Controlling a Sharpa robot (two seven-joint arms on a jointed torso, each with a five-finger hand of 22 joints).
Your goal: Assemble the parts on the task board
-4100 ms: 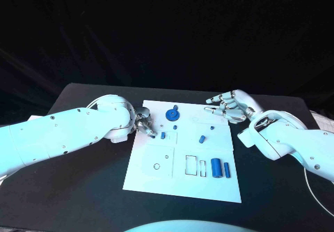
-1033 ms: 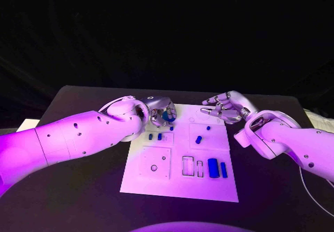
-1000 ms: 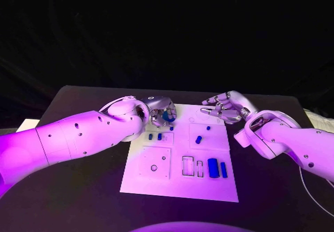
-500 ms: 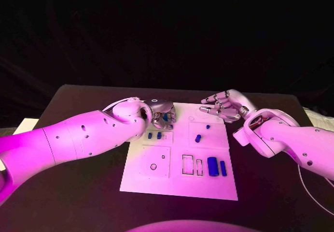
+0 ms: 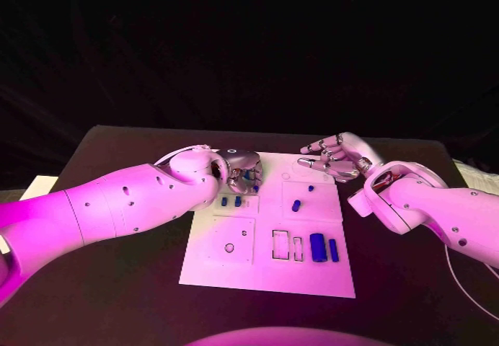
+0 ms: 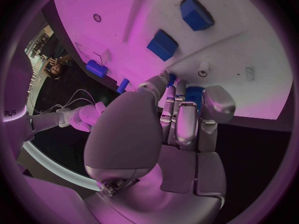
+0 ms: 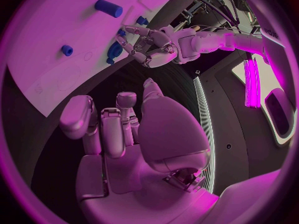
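black desk [image 5: 125,288] carries the white task board [image 5: 270,277]. head view: the left robot hand [image 5: 244,173] has moved right across the board since four seconds ago and closes on the blue round part [image 5: 254,177]; the right robot hand [image 5: 334,159] stays empty, fingers loosely apart. left wrist view: fingers [image 6: 187,119] curl on that blue part [image 6: 194,92].

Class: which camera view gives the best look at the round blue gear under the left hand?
The right wrist view: the blue gear shows from the side, beneath the left hand. In the head view that hand covers most of the gear. In the left wrist view only a blue edge peeks between the fingers.
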